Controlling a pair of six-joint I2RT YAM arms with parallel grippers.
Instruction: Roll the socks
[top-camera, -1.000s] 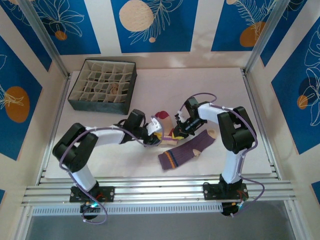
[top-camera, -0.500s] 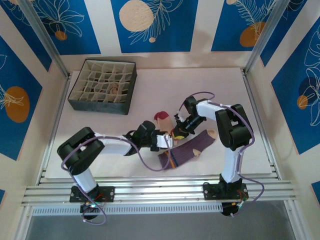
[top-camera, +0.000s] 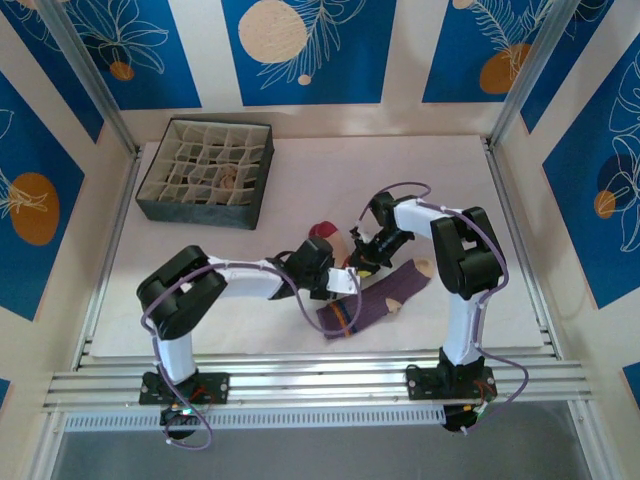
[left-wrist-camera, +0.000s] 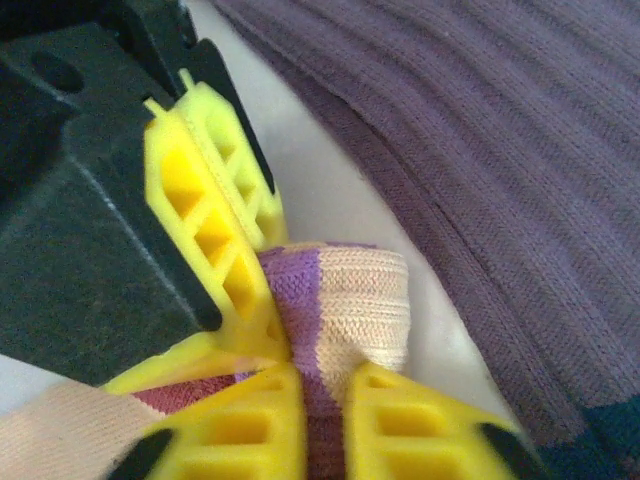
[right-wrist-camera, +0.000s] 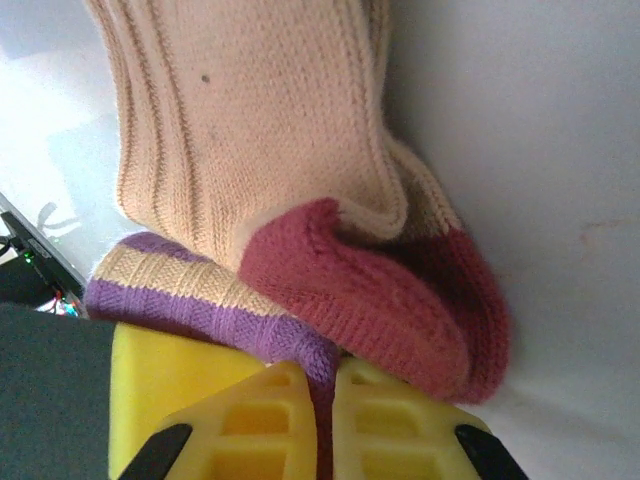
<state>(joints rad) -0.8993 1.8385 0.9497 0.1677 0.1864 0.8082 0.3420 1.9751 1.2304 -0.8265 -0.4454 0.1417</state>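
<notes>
My left gripper (left-wrist-camera: 324, 390) and right gripper (right-wrist-camera: 325, 388) were both pinched shut on the cream sock (right-wrist-camera: 230, 130) at mid-table. The purple sock (top-camera: 380, 298) lay at its 5 o'clock. The box (top-camera: 195, 212) at 10 o'clock held something tan (top-camera: 229, 181) in one cell.

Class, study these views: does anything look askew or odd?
The cream sock, pinched by both the left gripper and right gripper, is crumpled: its red toe bunches against its striped part. The purple ribbed sock lies flat, unrolled.

Overhead camera looks down; wrist cameras hug the socks (top-camera: 385, 293).
</notes>
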